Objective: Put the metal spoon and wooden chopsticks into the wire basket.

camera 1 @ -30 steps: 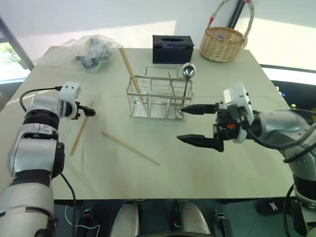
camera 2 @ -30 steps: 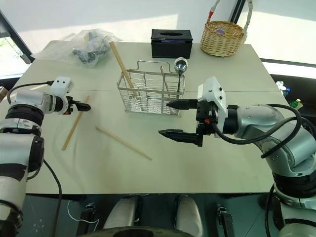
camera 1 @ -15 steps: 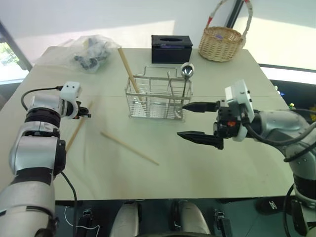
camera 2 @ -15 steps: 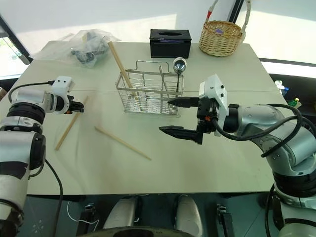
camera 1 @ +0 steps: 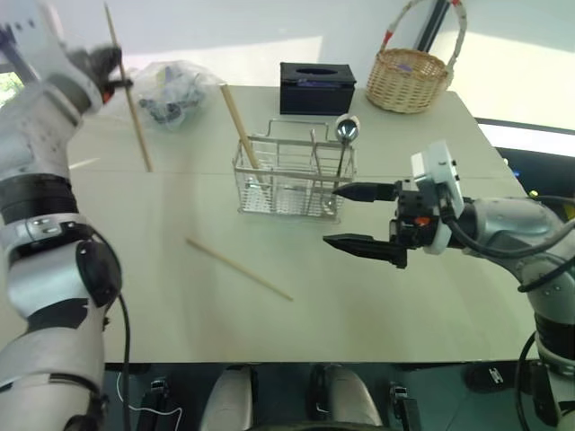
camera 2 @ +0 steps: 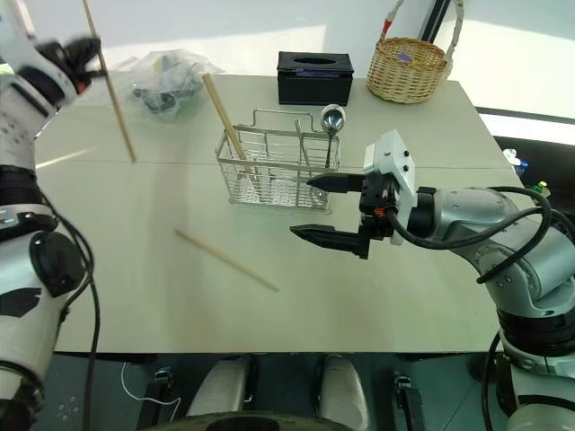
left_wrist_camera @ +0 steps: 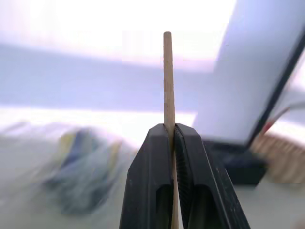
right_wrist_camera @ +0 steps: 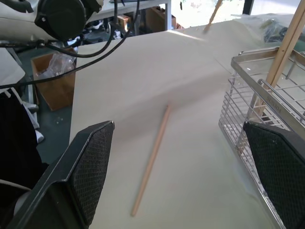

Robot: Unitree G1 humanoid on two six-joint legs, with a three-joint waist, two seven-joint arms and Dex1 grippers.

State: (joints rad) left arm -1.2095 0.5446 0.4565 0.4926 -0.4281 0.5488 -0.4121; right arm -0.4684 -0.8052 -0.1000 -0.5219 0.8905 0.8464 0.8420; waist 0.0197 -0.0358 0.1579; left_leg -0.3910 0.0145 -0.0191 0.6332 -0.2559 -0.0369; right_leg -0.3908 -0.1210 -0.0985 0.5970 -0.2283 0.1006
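**Chopstick aloft, pinched near one end**

Upper left of frame, your left gripper (left_wrist_camera: 170, 138) clamps a chopstick (camera 1: 130, 108); it could swing and miss the wire basket (camera 1: 292, 184) at centre, where the spoon (camera 1: 346, 133) stands. Your right gripper (camera 1: 364, 218) waits wide, empty. Another chopstick (camera 1: 239, 269) lies below.

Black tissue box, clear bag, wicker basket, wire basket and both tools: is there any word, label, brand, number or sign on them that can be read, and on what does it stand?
None can be read.
black tissue box: no lettering visible.
clear plastic bag: dark contents, no legible print.
wicker basket: no label.
wire basket: no tag.
right tool, left tool: no markings.
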